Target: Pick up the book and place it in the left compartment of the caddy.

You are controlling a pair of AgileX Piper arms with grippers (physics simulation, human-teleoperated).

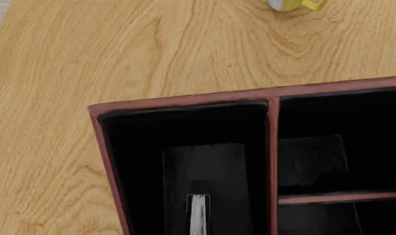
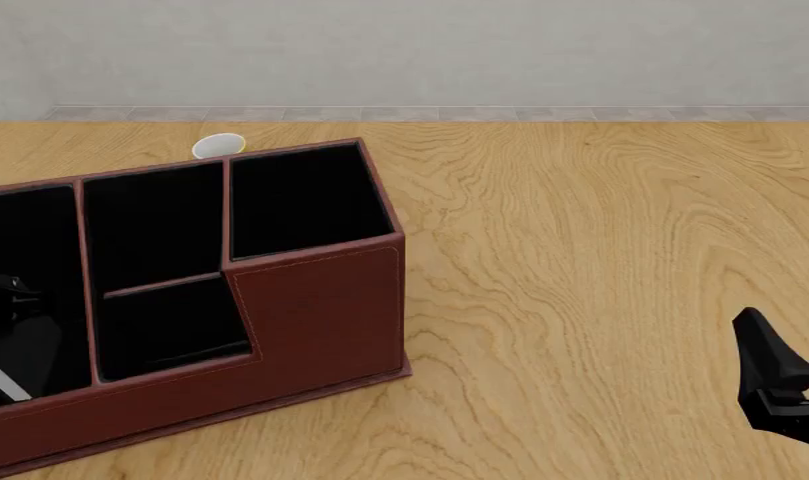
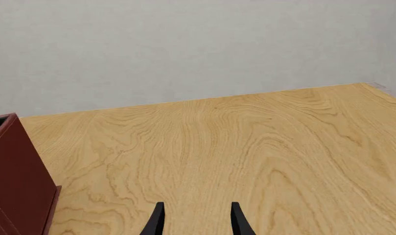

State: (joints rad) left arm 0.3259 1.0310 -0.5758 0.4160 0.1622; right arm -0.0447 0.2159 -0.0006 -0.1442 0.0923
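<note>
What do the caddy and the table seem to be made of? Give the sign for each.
Caddy: looks like reddish-brown leather or imitation leather, matte, with pale stitching along the edges and a black lining; real or fake cannot be told.
Table: looks like light wood or wood veneer, smooth, with wavy grain lines.

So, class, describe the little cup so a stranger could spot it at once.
Start at the big reddish-brown leather-look caddy on the left of the wooden table. Just beyond its far wall stands a small white round cup, pale and round where everything nearby is dark and square-edged.
</note>
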